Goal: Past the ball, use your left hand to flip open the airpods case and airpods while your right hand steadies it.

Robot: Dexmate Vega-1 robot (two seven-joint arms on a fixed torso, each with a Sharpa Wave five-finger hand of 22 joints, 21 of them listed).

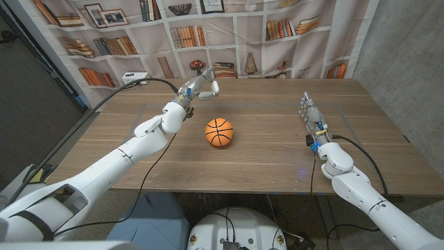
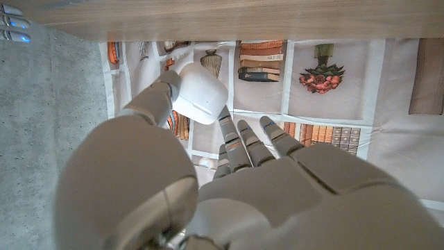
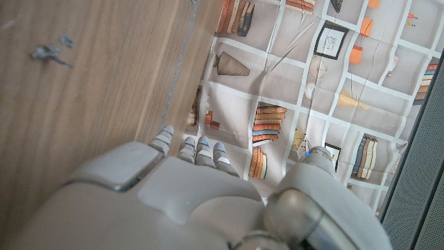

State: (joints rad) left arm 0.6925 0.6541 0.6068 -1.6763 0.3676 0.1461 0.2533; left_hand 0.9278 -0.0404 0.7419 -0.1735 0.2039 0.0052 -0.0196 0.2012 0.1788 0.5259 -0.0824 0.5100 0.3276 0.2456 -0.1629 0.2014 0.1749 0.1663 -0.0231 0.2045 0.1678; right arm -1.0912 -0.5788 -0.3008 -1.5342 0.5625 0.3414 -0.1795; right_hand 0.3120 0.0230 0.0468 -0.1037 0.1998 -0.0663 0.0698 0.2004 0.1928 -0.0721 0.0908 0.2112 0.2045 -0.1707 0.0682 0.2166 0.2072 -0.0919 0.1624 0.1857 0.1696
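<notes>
The white airpods case (image 1: 214, 87) is lifted off the table past the orange ball (image 1: 219, 132), pinched by my left hand (image 1: 195, 87). In the left wrist view the closed case (image 2: 202, 94) sits between the thumb and the fingers of that hand (image 2: 229, 187), in front of the bookshelf backdrop. My right hand (image 1: 310, 114) stands on the right side of the table, well apart from the case, fingers stretched out and holding nothing. The right wrist view shows that hand (image 3: 187, 187) with its fingers straight over the wood.
The wooden table (image 1: 263, 160) is bare around the ball. A small white box (image 1: 135, 76) and a black cable (image 1: 149, 80) lie at the far left corner. A printed bookshelf backdrop (image 1: 277, 42) hangs behind the far edge.
</notes>
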